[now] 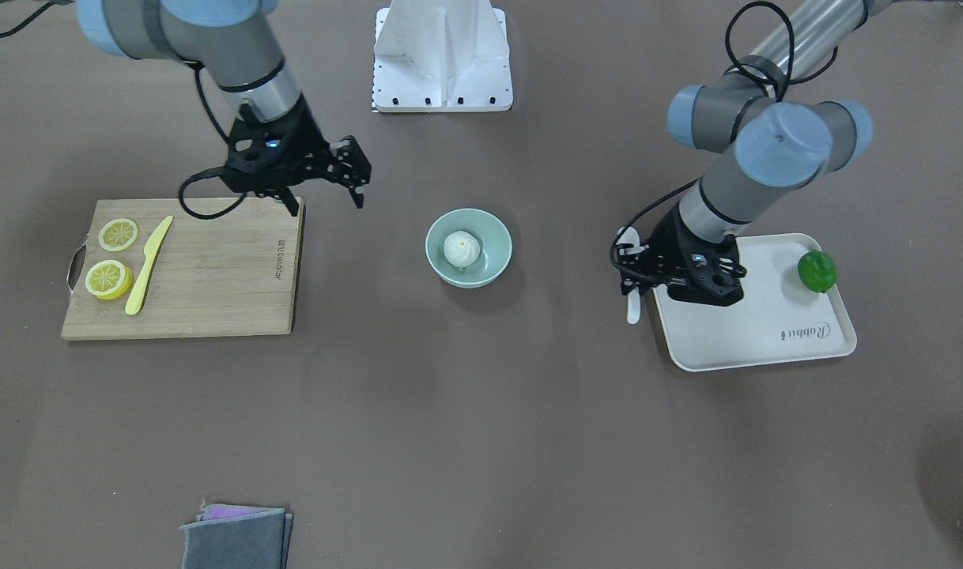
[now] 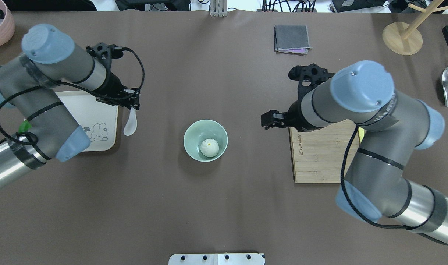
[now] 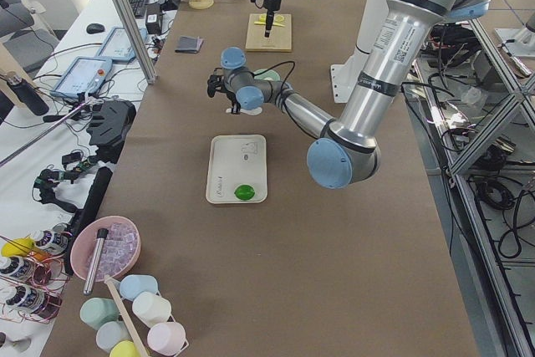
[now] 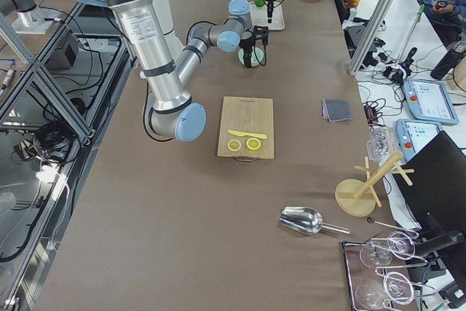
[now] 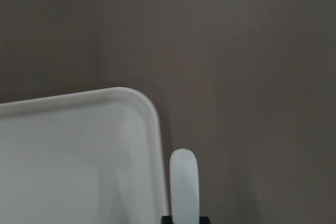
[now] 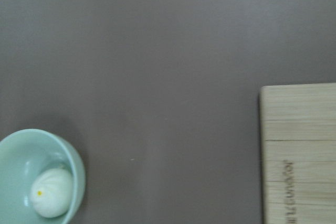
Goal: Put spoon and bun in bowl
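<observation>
The left tool [image 1: 632, 273] is clamped on the handle of the small white soup spoon [image 1: 632, 310]. The spoon is held along the outer edge of the cream rectangular plastic tray [image 1: 750, 336], over the brown worktop [image 1: 481, 427]. In the overhead view its deep scoop [image 2: 130, 126] shows just below the black fingers. In the left wrist view one rounded white end pokes out past the tray's corner. The spoon is lifted clear of the worktop. It is well apart from the round pale mint-green bowl [image 1: 493, 265], which stands at the middle of the worktop between the two arms.

The small round white steamed bun [image 1: 461, 247] with a pleated top and a yellow dot sits inside that bowl, off to one side of its floor.

The right tool [image 1: 327, 197] has its fingers spread apart and holds nothing. It hangs near the corner of the rectangular bamboo cutting board [image 1: 213, 273], on the bowl's side. On that board lie two yellow lemon slices [image 1: 118, 235] and a pale yellow plastic knife [image 1: 149, 265]. A round green lime [image 1: 817, 271] rests on the tray.
</observation>
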